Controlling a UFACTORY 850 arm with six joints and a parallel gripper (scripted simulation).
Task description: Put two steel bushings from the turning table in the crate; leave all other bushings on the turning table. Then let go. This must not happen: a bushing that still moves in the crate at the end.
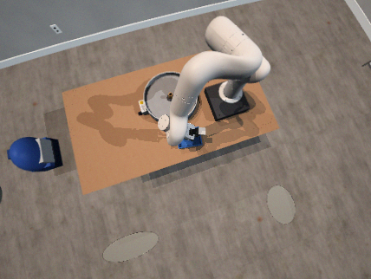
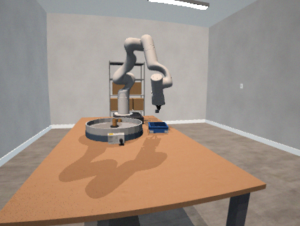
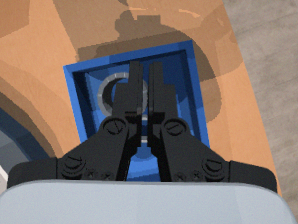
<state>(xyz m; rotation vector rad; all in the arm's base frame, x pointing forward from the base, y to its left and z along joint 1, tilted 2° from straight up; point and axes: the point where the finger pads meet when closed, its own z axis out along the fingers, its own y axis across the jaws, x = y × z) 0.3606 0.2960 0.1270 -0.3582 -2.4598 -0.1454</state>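
Observation:
My gripper (image 3: 145,80) (image 2: 158,109) (image 1: 197,131) is shut on the wall of a steel bushing (image 3: 103,92), a grey ring that sits around the left finger. It hangs well above the blue crate (image 3: 72,95) (image 2: 158,126) (image 1: 187,145), which stands on the table beside the turning table (image 1: 152,93) (image 2: 105,134). A brass bushing (image 1: 171,94) (image 2: 114,123) stands on the turning table. The gripper and the held ring hide much of the crate's floor.
The arm's black base plate (image 1: 227,106) lies right of the turning table. A small control box (image 1: 141,104) (image 2: 116,139) sits at the turning table's rim. A shelf with boxes (image 2: 138,91) stands behind the table. A blue bin (image 1: 26,153) stands on the floor at the left.

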